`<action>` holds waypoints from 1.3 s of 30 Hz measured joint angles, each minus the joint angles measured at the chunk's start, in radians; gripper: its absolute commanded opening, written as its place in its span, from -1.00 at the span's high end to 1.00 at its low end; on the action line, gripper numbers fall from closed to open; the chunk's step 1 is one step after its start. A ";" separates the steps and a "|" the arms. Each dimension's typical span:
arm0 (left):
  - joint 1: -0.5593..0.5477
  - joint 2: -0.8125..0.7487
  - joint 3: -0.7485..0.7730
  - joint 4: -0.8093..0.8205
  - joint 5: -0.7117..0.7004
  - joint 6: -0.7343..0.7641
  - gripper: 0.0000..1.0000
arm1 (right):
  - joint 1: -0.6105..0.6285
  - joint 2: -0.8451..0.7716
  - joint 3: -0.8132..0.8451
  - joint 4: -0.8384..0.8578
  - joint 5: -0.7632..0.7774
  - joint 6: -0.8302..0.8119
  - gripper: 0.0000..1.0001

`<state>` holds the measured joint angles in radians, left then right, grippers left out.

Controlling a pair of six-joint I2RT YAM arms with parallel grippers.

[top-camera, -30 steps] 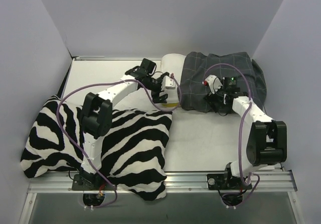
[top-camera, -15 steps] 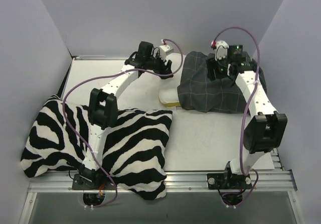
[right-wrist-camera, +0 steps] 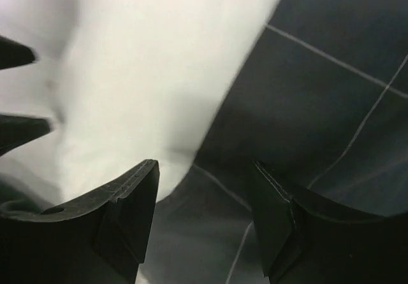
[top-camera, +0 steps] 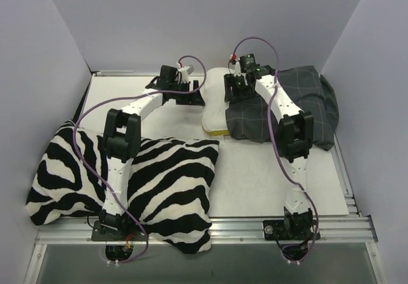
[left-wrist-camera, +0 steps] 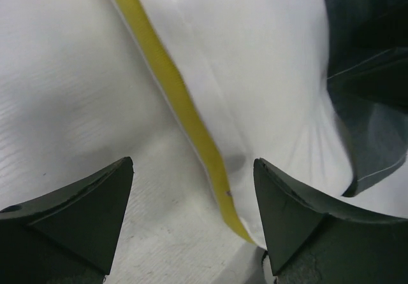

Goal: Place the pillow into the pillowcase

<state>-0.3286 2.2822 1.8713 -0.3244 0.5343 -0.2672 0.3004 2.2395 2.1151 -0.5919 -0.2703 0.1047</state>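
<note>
The main risk, as I judge it, is the pillowcase (top-camera: pixel 306 99) sliding toward 3 o'clock along with the pillow (top-camera: pixel 215 99) rather than swallowing it. The left tool (left-wrist-camera: pixel 192 163) is spread with nothing between its fingers, and it sits over the pillow's yellow edge (left-wrist-camera: pixel 185 125). A push from there could shove both things across the desk (top-camera: pixel 255 176) unless the case's mouth is held. The right tool (right-wrist-camera: pixel 205 164) is also spread and pinches nothing. It hangs over the line where dark cloth meets white, so the floppy hem could fold under or bunch up if it closes on a poor bite. It might also catch the pillow's own skin along with the cloth.

The pillow lies at about 12 o'clock on the desk, most of it already inside the case. Only a white strip on its 9 o'clock side shows, with the yellow edge toward 6 o'clock. The case is dark grey with a thin pale grid, lumpy and creased, and spreads toward 2 o'clock. The zebra cushion (top-camera: pixel 172 176) lies close by the pillow at 7 o'clock.
</note>
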 measured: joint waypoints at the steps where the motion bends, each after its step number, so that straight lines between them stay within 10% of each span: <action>1: -0.005 0.000 -0.003 0.019 0.011 -0.019 -0.71 | -0.003 0.021 0.000 -0.013 0.014 0.005 -0.16; 7: -0.016 0.030 -0.010 0.143 0.070 -0.127 -0.81 | -0.005 0.058 0.015 -0.048 0.061 0.026 -0.15; 16: -0.016 0.155 0.013 0.235 0.138 -0.230 -0.33 | -0.005 0.096 0.090 -0.048 0.033 0.025 0.62; 20: -0.016 0.174 0.013 0.343 0.204 -0.311 -0.30 | -0.004 0.101 0.093 -0.050 -0.034 0.027 -0.11; 24: -0.016 0.174 0.014 0.423 0.228 -0.362 -0.29 | 0.001 0.101 0.095 -0.049 -0.026 0.026 -0.18; 39: -0.016 0.174 0.005 0.451 0.217 -0.364 -0.37 | 0.021 0.141 0.120 -0.048 0.173 0.004 1.00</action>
<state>-0.3443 2.4561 1.8763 0.1265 0.7509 -0.6315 0.3218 2.3802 2.2353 -0.6395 -0.0975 0.1085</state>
